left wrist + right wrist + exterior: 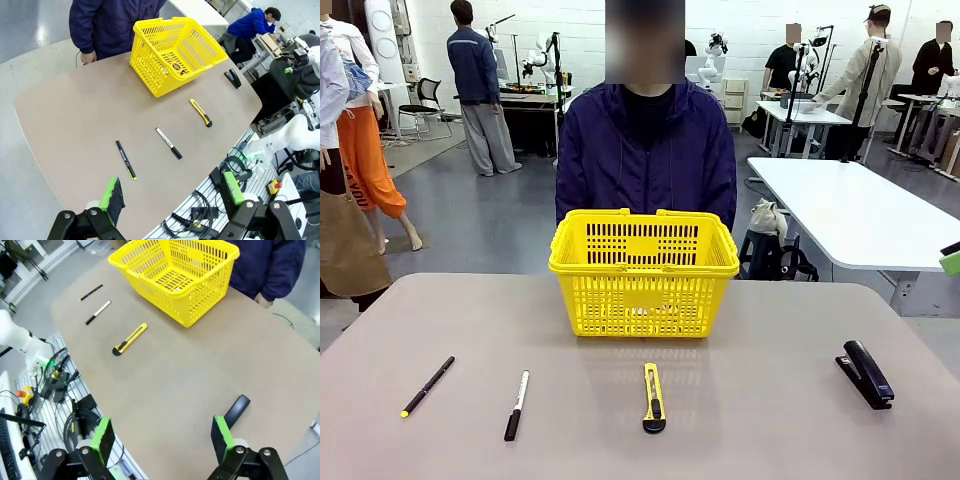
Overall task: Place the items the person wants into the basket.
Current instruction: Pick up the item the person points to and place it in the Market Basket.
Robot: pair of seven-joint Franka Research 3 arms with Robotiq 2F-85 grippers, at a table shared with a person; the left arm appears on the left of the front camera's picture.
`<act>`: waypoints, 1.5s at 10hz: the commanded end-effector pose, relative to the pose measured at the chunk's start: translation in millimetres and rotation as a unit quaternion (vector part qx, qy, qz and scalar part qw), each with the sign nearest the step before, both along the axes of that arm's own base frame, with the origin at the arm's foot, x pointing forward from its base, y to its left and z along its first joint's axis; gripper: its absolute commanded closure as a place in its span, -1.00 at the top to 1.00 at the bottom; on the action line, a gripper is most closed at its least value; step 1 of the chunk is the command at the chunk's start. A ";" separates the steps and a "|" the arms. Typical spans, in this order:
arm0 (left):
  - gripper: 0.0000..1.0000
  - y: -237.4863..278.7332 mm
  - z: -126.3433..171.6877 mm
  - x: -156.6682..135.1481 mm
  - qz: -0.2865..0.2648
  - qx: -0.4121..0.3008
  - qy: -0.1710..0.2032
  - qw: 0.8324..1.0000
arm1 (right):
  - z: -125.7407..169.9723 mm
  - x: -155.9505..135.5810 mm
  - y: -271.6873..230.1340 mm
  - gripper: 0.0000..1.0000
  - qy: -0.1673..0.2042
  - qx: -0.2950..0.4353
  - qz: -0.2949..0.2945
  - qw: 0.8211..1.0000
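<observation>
**A:** Grippers, quick?

**B:** We mark the left gripper (171, 189) as spread wide with nothing between its pads. The right gripper (162, 434) is the same, wide and empty. Both hang above the near edge of the table (770, 420).

**A:** Items?

**B:** The black pen (125, 159) lies closest ahead of the left gripper, and the white marker (168, 143) is just past it. The utility knife (200, 112) is farther on, and the yellow basket (150, 65) is well beyond all of them. From the right gripper, the stapler (236, 410) sits just ahead, beside one finger. The knife and basket are well off.

**A:** Why that layout?

**B:** We reckon the tools are laid in a row and kept apart so each can be pinched alone. The basket stands upright with its mouth up, right in front of the person (645, 150), where either arm can reach it.

**A:** Why are the jaws wide?

**B:** We see no pointing. The person's hand (89, 57) rests at the far table edge, so we judge that nothing has been chosen yet.
</observation>
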State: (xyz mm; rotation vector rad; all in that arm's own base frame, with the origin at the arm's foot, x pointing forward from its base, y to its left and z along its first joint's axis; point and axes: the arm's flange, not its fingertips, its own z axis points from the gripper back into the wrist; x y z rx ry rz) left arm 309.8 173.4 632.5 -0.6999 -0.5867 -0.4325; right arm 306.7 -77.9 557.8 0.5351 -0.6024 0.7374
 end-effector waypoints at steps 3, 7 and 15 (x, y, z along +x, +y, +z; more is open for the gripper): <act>1.00 -0.9 1.5 1.4 0.000 -0.005 -0.005 1.000 | -9.0 -8.1 15.1 1.00 -0.035 -0.020 -0.015 0.999; 1.00 -0.9 1.5 1.4 0.000 -0.005 -0.005 1.000 | -0.6 -4.5 10.7 1.00 -0.019 -0.018 -0.009 1.000; 1.00 -0.9 1.5 1.4 0.000 -0.005 -0.005 1.000 | -0.6 -4.5 10.7 1.00 -0.019 -0.018 -0.009 1.000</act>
